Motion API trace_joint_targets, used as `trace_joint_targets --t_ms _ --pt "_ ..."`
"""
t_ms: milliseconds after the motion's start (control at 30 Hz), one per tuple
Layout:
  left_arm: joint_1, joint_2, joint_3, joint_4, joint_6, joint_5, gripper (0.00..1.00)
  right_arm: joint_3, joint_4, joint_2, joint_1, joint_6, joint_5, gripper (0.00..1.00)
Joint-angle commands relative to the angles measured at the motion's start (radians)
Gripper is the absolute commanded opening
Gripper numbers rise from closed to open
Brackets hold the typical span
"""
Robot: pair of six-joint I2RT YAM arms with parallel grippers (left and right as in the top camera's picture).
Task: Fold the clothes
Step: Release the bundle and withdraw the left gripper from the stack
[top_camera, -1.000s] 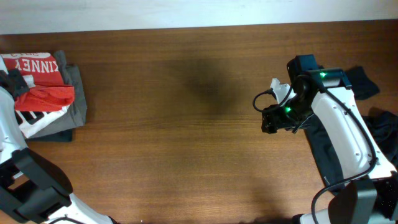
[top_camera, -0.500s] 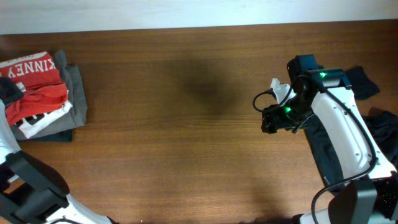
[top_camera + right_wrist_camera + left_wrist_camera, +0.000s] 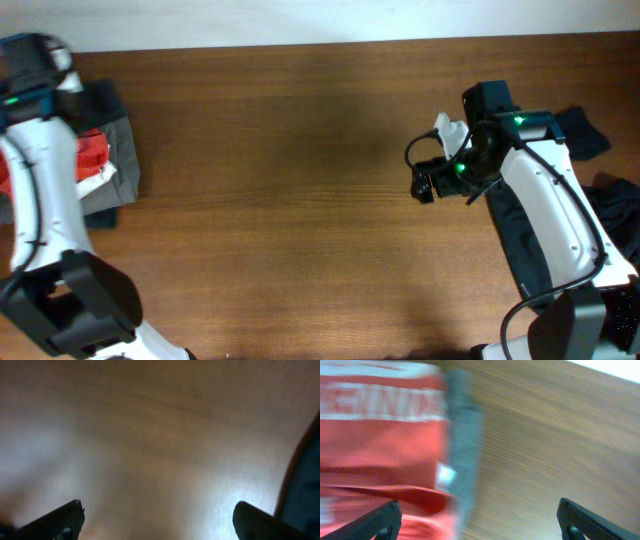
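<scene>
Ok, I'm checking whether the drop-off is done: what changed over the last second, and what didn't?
The left gripper let go of the red T-shirt and opened; its arm swung away toward the far edge of the table, now crossing over the shirt. The right gripper, open, edged slightly toward the far side. The grey garment under the shirt and the black clothes at right stayed put.

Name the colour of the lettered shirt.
The shirt is orange-red; the left wrist view shows it best.

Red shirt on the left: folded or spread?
Folded: the red shirt lies as a compact, straight-edged stack on a grey garment, lettering up.
</scene>
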Motion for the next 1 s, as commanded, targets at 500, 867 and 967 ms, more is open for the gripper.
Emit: trace_joint_targets --t_ms 500,867,967 --pt "-0.256 -0.085 0.011 -0.658 -0.017 0.108 0.99 -0.006 -0.01 -0.317 -0.003 0.106 0.08 0.99" --pt "-0.274 -0.709 -0.539 -0.145 0.005 0.103 0.99 -0.314 0.177 -0.819 -0.001 0.104 0.128 0.99" --pt "-0.273 -0.923 -0.738 0.048 0.005 0.092 0.99 -0.431 0.251 -0.966 -0.001 0.104 0.147 0.99"
